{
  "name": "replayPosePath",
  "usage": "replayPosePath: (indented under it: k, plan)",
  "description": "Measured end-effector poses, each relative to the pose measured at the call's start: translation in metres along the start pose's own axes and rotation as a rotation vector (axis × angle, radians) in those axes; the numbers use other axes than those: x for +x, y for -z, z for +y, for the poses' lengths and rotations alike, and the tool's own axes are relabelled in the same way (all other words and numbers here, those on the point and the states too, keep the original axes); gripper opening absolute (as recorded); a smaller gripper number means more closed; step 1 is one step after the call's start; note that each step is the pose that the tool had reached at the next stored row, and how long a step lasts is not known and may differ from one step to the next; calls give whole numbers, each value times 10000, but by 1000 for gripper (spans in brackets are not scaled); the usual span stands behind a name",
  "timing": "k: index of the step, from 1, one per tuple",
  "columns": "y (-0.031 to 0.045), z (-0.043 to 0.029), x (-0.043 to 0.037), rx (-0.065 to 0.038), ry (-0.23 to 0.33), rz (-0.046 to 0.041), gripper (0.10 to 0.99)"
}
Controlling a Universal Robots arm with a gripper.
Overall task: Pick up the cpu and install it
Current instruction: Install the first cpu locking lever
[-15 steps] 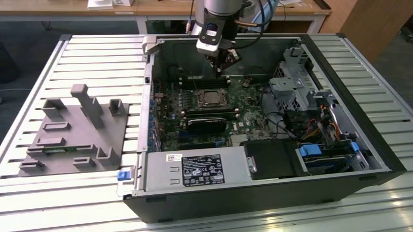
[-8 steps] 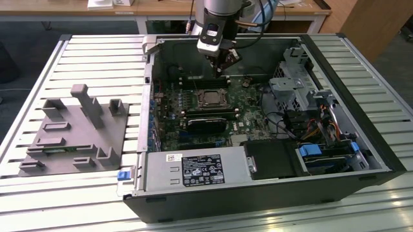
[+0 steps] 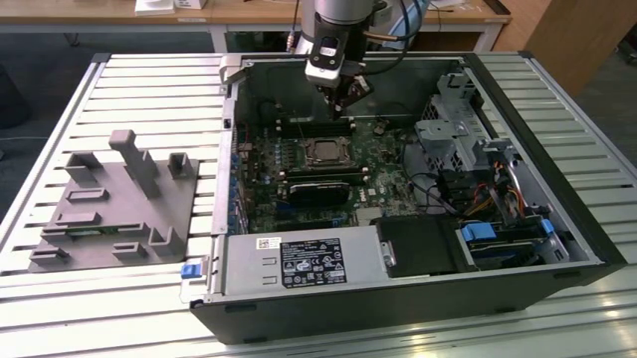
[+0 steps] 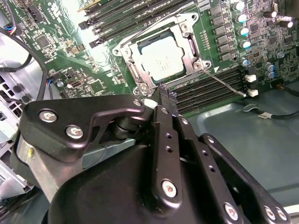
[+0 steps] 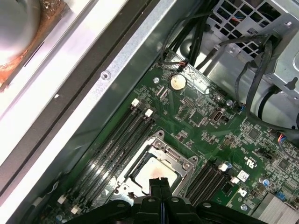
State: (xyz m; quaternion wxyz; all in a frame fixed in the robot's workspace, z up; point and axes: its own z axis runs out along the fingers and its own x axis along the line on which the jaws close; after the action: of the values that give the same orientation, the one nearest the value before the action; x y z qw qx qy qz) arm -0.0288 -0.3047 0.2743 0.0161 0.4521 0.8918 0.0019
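Plainly, the two black fingers [image 4: 164, 133] are pressed together with nothing between them; in the first wrist view only a thin seam separates their tips. The gripper [image 3: 341, 107] hangs inside the open computer case [image 3: 562, 160], over the far bank of memory slots [image 3: 316, 125].

The cpu [image 3: 324, 151] is apart from the fingers. In the exterior view it lies at about 6 o'clock from the gripper, seated flat in its socket with the silvery lid facing up. In the second wrist view the cpu [image 4: 161, 58] sits inside the metal socket frame [image 4: 188, 29], and the fingertips end just beside a corner of that frame without touching the lid. A thin wire lever [image 4: 224, 83] runs along one side of the frame, across a bank of memory slots.

Around the socket spreads the green motherboard [image 3: 393, 175]. A black rectangular block [image 3: 318, 194] lies at 6 o'clock from the cpu in the exterior view, past a second bank of memory slots. A coin cell battery [image 5: 177, 82] sits on the board near the case wall.

Further out, the power supply [image 3: 298, 262] fills the case at 6 o'clock, and drive bays with blue tabs [image 3: 490, 231] stand at 4 o'clock. A grey moulded fixture [image 3: 119, 201] rests on the slatted table [image 3: 149, 82] at 9 o'clock from the case.
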Motion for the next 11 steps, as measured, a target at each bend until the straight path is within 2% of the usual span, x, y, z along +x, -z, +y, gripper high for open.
replayPosePath:
  k: [11]
  plan:
    - [0, 0, 0, -7, 269, 5, 106]
